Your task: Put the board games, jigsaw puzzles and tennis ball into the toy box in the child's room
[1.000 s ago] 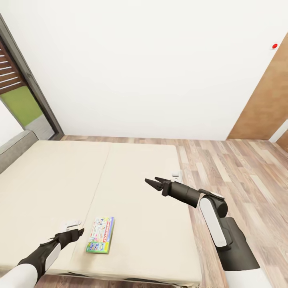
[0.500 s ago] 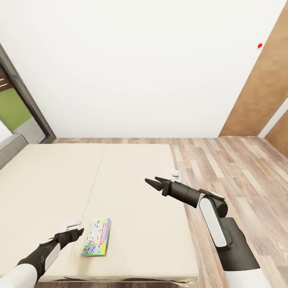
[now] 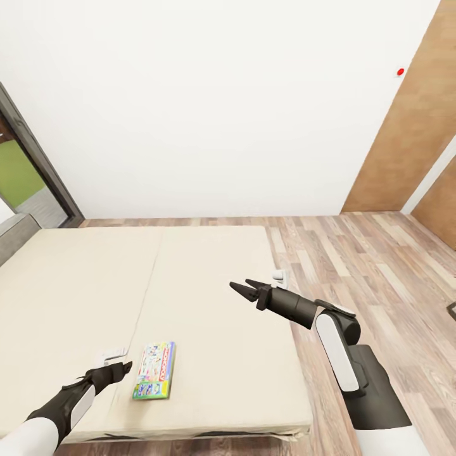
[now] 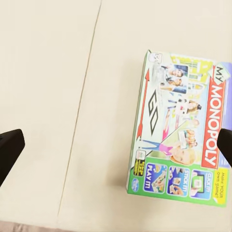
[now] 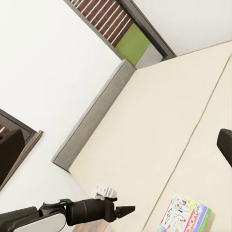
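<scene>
On the low beige bed [image 3: 190,285] lies the multicoloured Monopoly board game [image 3: 154,370], nearer our view's centre than before; our left gripper [image 3: 120,368] hovers beside it, fingers apparently spread, right gripper [image 3: 244,288] released.

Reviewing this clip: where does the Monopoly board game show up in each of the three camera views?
Head view: Monopoly board game lies flat on the bed near its front edge, just right of the left gripper.
Left wrist view: the box lies right of centre.
Right wrist view: it sits at the bottom edge.
Shared landmark: the mattress seam.
</scene>
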You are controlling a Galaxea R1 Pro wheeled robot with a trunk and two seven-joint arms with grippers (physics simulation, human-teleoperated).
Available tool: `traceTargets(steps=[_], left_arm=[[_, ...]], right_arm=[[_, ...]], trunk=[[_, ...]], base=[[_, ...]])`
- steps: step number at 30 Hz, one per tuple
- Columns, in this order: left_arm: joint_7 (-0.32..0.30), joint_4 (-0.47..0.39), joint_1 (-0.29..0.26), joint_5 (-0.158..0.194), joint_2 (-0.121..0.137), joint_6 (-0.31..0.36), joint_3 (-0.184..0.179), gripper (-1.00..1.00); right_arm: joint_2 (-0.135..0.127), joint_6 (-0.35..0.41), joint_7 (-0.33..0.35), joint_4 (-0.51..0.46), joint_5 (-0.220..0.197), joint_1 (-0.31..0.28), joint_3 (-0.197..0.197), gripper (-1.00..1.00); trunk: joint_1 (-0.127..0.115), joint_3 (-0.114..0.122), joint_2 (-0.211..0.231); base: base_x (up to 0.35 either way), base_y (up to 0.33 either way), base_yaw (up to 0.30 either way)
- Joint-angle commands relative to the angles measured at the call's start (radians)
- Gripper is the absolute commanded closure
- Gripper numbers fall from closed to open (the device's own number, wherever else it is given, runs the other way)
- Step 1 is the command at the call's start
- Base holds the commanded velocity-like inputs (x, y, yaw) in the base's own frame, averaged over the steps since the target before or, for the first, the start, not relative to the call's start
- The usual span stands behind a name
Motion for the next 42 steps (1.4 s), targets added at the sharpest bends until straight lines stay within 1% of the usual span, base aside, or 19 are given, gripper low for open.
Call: traceTargets(steps=[1,36,42], left_arm=[[-0.006,-0.001,0.000,0.007,0.000,0.006,0.005,-1.00],[-0.006,-0.001,0.000,0.007,0.000,0.006,0.006,-1.00],[-0.007,-0.001,0.000,0.007,0.001,0.008,0.007,-1.00]], right_arm=[[0.001,0.006,0.000,0.000,-0.004,-0.001,-0.001,-1.00],[0.004,0.004,0.000,0.000,-0.003,-0.001,0.001,-1.00],[0.003,-0.017,0.000,-0.001,-0.004,0.007,0.001,-1.00]], trunk=[[0.000,-0.002,-0.002],[0.000,-0.002,-0.002],[0.000,-0.002,-0.002]], base=[[-0.029,0.016,-0.022],[0.016,0.031,-0.002],[0.001,0.002,0.000]])
